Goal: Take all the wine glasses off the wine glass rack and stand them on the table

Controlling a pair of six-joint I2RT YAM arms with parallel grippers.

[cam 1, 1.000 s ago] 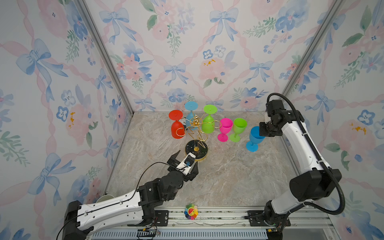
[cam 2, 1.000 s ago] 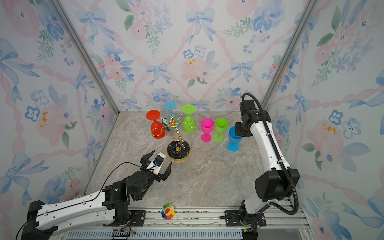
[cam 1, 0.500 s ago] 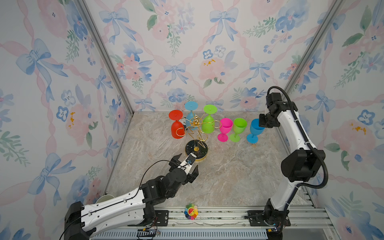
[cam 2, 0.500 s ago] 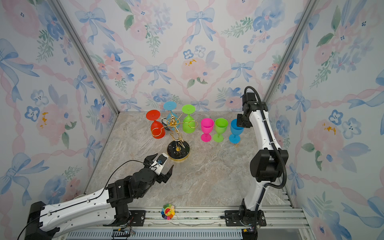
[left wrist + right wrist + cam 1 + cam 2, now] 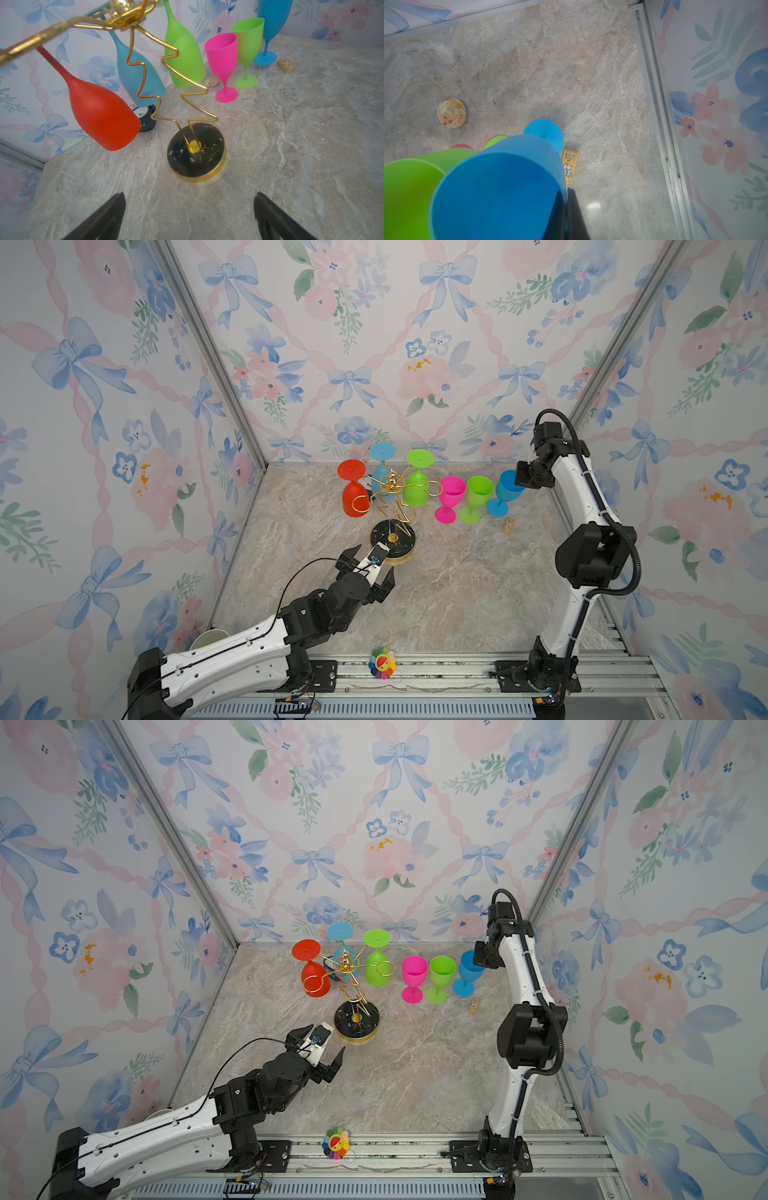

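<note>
Now | left end effector (image 5: 374,559) apart | right end effector (image 5: 565,199) clamps blue glass (image 5: 500,187) | card (image 5: 569,167) beside

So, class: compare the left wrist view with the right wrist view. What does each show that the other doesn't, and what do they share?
Left wrist only: the wine glass rack, hanging red glass, hanging teal glass, hanging green glass, black clock, open left jaws. Right wrist only: the right jaws shut on the standing blue glass at its rim. Both: that glass, the standing green glass, the pink glass, the yellow card.
</note>
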